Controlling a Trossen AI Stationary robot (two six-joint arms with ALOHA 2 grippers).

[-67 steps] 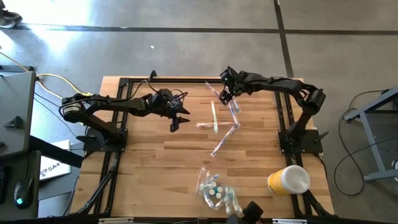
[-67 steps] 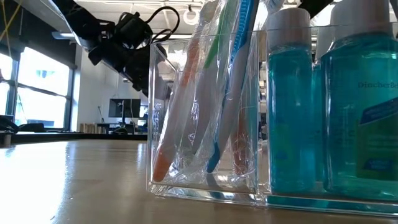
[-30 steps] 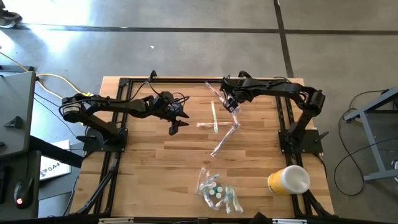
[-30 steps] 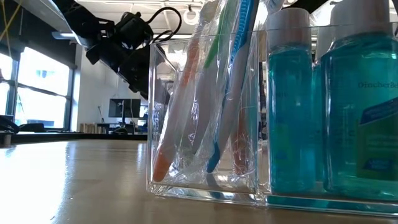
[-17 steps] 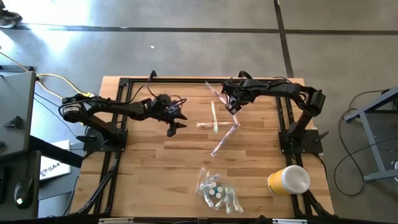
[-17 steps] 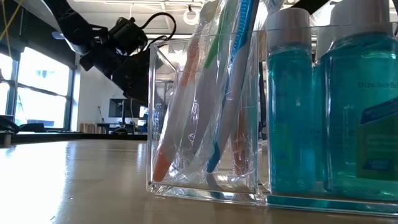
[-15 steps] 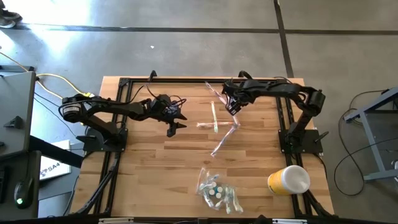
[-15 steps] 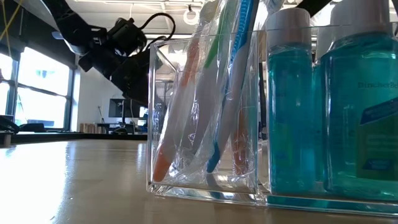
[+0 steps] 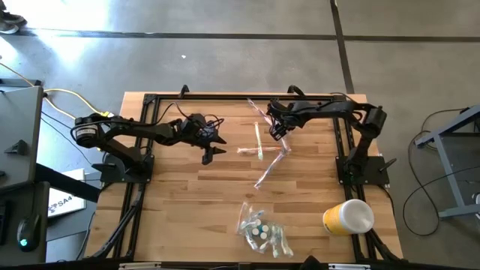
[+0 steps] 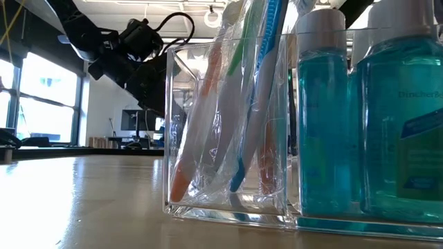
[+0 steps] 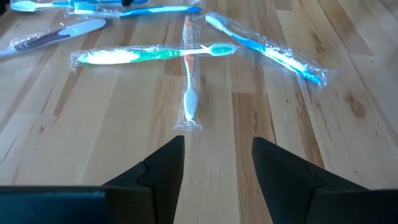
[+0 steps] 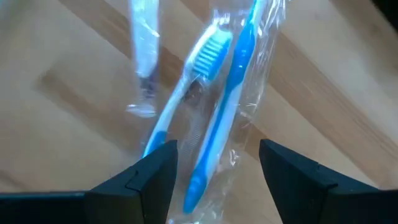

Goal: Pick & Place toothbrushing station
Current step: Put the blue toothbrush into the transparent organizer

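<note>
Several wrapped toothbrushes lie flat on the wooden table. A green one (image 9: 259, 138) crosses an orange one (image 9: 248, 150), and two blue ones (image 9: 282, 133) lie at the far right of the group. My right gripper (image 9: 277, 133) stands open, pointing steeply down over those two blue toothbrushes (image 12: 214, 93), with one finger on either side of just one of them. My left gripper (image 9: 209, 154) hovers open to the left of the group, facing the orange toothbrush (image 11: 189, 93) and the green one (image 11: 155, 53). A clear organizer (image 9: 262, 229) near the front edge holds upright toothbrushes (image 10: 228, 104) and mouthwash bottles (image 10: 394, 117).
A yellow cup (image 9: 347, 217) stands upright at the near right corner. Another blue toothbrush (image 9: 270, 169) lies toward the table's middle, and a purple one (image 9: 259, 111) lies near the far edge. Bare wood spreads to the near left.
My right gripper has come down toward the two blue toothbrushes and moved a little toward the table's near edge. The toothbrushes have stayed where they were.
</note>
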